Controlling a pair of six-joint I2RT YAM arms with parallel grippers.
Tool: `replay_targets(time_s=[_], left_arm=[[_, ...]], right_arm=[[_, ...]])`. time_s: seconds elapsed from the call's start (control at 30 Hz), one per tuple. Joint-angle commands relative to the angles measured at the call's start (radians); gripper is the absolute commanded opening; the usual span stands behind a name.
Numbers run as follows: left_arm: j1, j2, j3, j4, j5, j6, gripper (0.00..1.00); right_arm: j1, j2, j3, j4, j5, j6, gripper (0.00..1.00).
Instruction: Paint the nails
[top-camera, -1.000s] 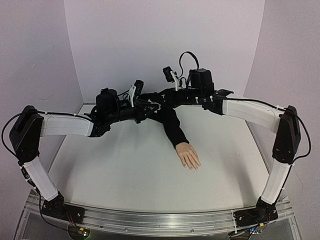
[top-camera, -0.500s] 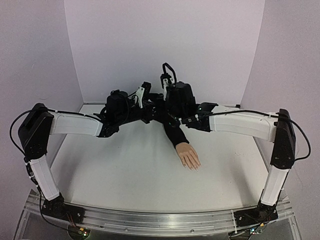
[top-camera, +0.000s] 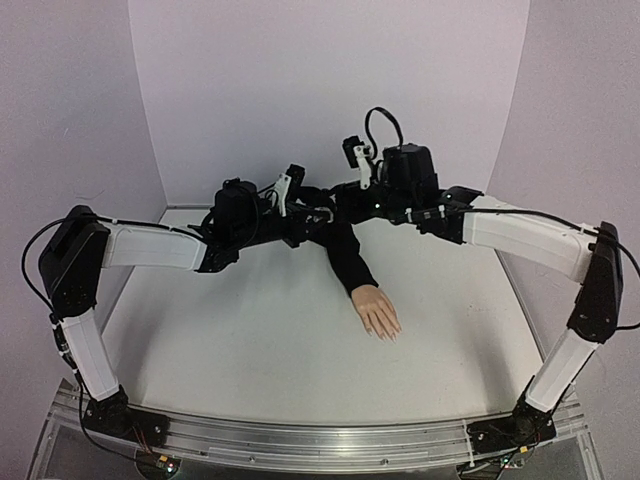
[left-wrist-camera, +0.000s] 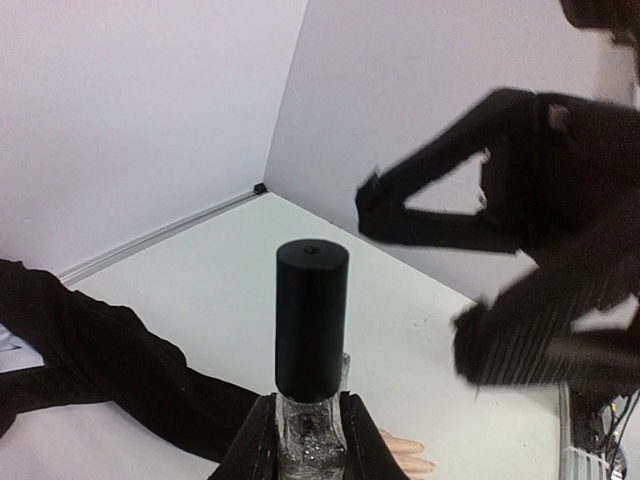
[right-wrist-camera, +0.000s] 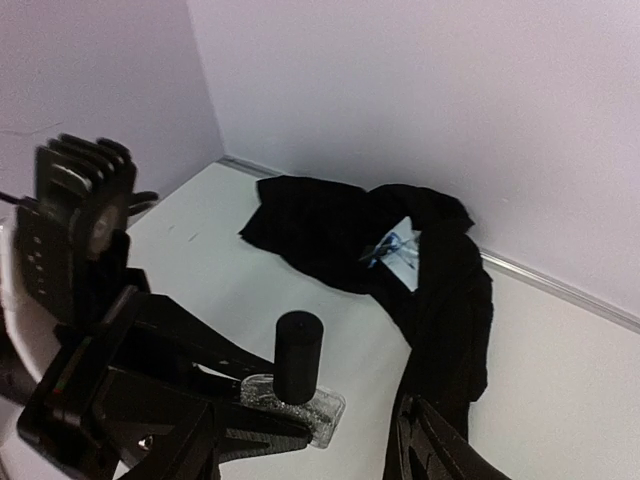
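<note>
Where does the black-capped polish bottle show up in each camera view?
Top external: not distinguishable among dark arm parts, back centre.
Left wrist: bottle bottom centre, upright, held in the left gripper.
Right wrist: bottle lower centre-left, cap up.
Shared landmark: the black sleeve, in all three views.

Boxed in on three sides by plain pale lilac walls (top-camera: 330, 90). Floored with a matte white tabletop (top-camera: 240, 345), trimmed by a thin strip at the wall seam, edged in front by an aluminium rail (top-camera: 330, 440). Lit softly and evenly.
</note>
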Motion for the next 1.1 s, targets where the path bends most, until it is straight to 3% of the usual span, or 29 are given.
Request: replay_targets(time_s=[0.0,0.13,0.3,0.37,0.5,0.63,0.7,0.77,0.9,0.93,0.97,1.07], left_arm=[[-0.005,-0.062,-0.016,0.053,0.169,-0.001,0.00],[-0.005,-0.061,-0.014,0.065,0.249,-0.013,0.00],[-0.004,-0.067,-0.020,0.078,0.276,-0.019,0.00],[-0.005,-0.065,-0.018,0.078,0.285,-0.017,0.00],[-0.004,-0.064,-0.007,0.072,0.293,-0.013,0.00],[-0.005,-0.065,0.001,0.053,0.268,-0.001,0.00],[-0.005,-0.067,0.000,0.046,0.221,0.001,0.00],[-0.005,-0.070,0.002,0.036,0.090,-0.004,0.00],[-0.013,-0.066,0.023,0.006,-0.277,-0.036,0.00],[-0.014,-0.061,0.035,-0.003,-0.332,-0.037,0.00],[-0.018,-0.056,0.043,-0.003,-0.396,-0.035,0.00],[-0.026,-0.048,0.052,-0.001,-0.434,-0.017,0.00]], right_arm=[[-0.110,-0.061,-0.013,-0.001,-0.504,0.001,0.61],[-0.154,-0.024,0.025,-0.002,-0.710,0.015,0.54],[-0.164,0.026,0.062,-0.002,-0.815,0.032,0.40],[-0.164,0.045,0.077,-0.001,-0.843,0.041,0.38],[-0.165,0.076,0.094,0.000,-0.856,0.047,0.23],[-0.165,0.087,0.099,0.003,-0.847,0.049,0.00],[-0.161,0.086,0.096,0.003,-0.806,0.058,0.00],[-0.140,0.067,0.065,0.009,-0.657,0.052,0.00],[0.068,0.037,0.003,0.031,0.396,0.027,0.00],[0.115,0.061,0.031,0.022,0.590,0.028,0.00],[0.150,0.089,0.059,-0.004,0.713,0.046,0.00],[0.194,0.132,0.147,-0.055,0.744,0.089,0.00]])
